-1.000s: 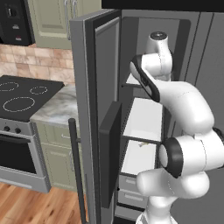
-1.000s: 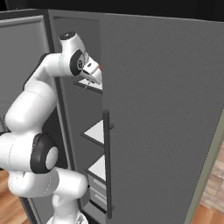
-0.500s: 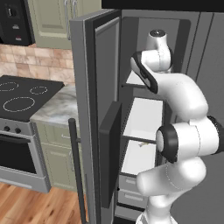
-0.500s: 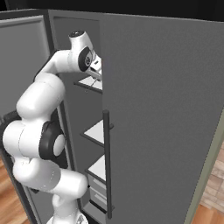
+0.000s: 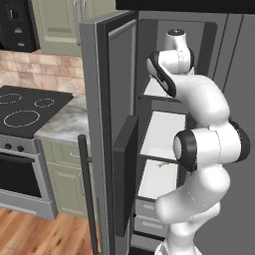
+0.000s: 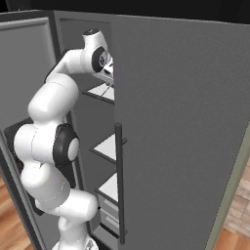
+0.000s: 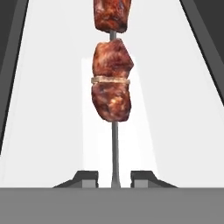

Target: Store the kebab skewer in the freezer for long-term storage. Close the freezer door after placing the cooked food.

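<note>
In the hand view my gripper (image 7: 114,177) is shut on the thin metal stick of the kebab skewer (image 7: 111,92). Its red-brown meat chunks point away from me over a white shelf (image 7: 48,109) of the freezer (image 5: 162,132). From the base views my arm reaches into the upper part of that narrow compartment. My hand (image 6: 106,71) is partly hidden behind the edge of the plain fridge door (image 6: 185,132). The freezer door (image 5: 107,114) stands wide open to the left, with its black panel (image 5: 124,184) and dark bar handle (image 5: 87,194) seen edge-on.
White shelves and grey drawers (image 5: 149,214) fill the freezer below my hand. A black cooktop (image 5: 25,107) and a marble counter (image 5: 64,122) lie left of the open door. The plain door's long dark handle (image 6: 118,180) runs close beside my arm.
My hand has pushed deeper into the upper freezer shelf with the skewer, and the elbow has swung up and in. The door has not moved.
</note>
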